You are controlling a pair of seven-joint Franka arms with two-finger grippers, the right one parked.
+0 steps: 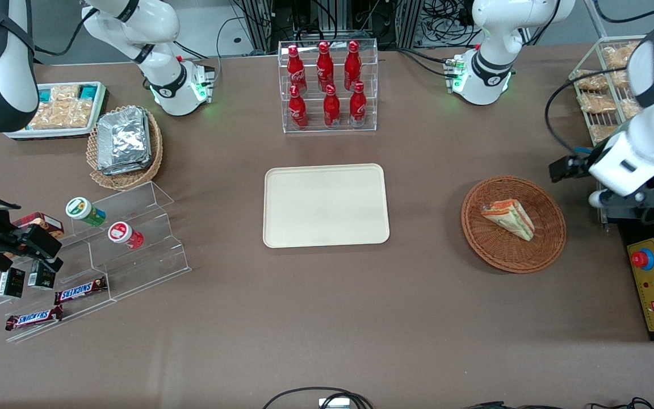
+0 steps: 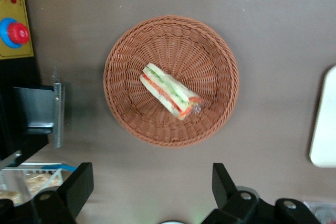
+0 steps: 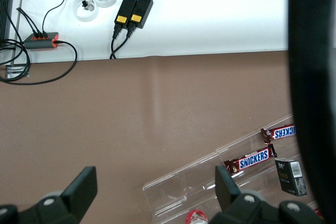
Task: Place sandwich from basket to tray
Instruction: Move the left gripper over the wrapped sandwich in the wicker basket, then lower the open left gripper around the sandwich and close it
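We see a clear-wrapped triangular sandwich [image 1: 508,218] lying on its side in the round reddish-brown wicker basket [image 1: 491,253], untouched. Our hand [image 2: 149,192] hangs above the brown desk [image 1: 327,318] just beside the basket, fingers spread wide and empty, ready to descend. The flat cream rectangular tray [image 1: 326,205] waits bare mid-desk.

From my wrist camera the gripper [image 2: 149,195] shows only its two dark fingers [image 2: 79,184], wide apart and cut off by the picture's edge. The tray [image 2: 324,124] shows only two rounded corners there. In the front view I can see the gripper itself, at the working arm's end.
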